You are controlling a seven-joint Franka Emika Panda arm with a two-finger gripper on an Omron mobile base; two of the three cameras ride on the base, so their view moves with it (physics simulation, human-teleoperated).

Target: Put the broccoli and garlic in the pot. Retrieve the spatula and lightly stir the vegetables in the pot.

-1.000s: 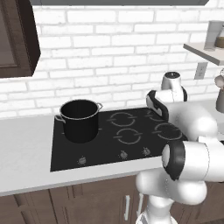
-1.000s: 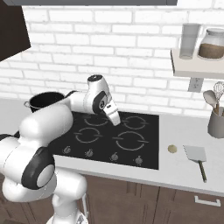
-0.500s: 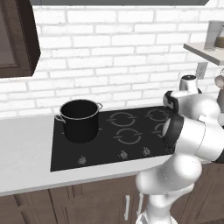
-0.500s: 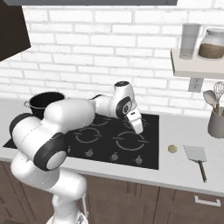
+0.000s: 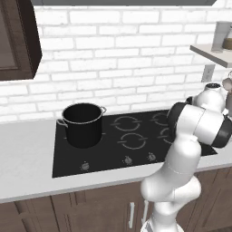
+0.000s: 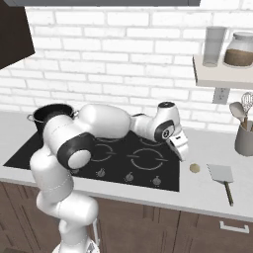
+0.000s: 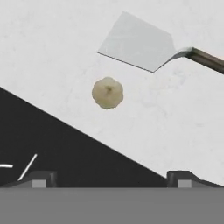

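Observation:
The black pot point(image 5: 82, 124) point(image 6: 52, 116) stands on the hob's left rear burner. A pale round garlic point(image 6: 194, 168) point(image 7: 107, 92) lies on the counter just right of the hob. To its right lies the spatula point(image 6: 221, 174) point(image 7: 138, 41), a flat grey blade with a dark handle. My gripper point(image 6: 182, 152) point(image 7: 111, 179) hangs open over the hob's right edge, a little short of the garlic, with nothing between its fingers. The broccoli is out of view.
The black hob point(image 6: 143, 170) point(image 7: 52, 144) ends close to the garlic. A grey utensil holder point(image 6: 244, 140) stands at the back right, under a wall shelf point(image 6: 220, 76) with a glass and a jar. A dark cabinet point(image 5: 18, 41) hangs at upper left.
The arm has swung right, from over the hob's middle to its right edge near the garlic. The gripper stayed open. Pot, garlic and spatula have not moved.

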